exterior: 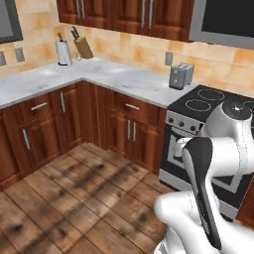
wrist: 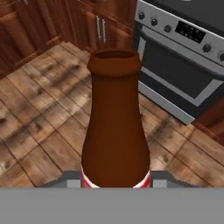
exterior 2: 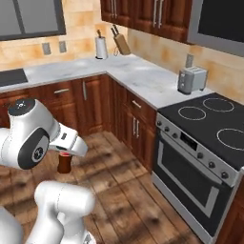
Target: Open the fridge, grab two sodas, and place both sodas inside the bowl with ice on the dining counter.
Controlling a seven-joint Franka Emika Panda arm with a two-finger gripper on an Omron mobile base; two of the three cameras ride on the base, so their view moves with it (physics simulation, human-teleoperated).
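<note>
In the left base view the white arm [exterior: 218, 163] bends low in front of the stove [exterior: 208, 134].

In the right base view a soda [exterior 2: 64, 162] hangs under the end effector [exterior 2: 65, 153], left of the stove, above the wood floor [exterior 2: 119, 190].

In the hand view the end effector is clamped on the soda's label. The bottle's neck points straight away from it, toward the floor.
</note>
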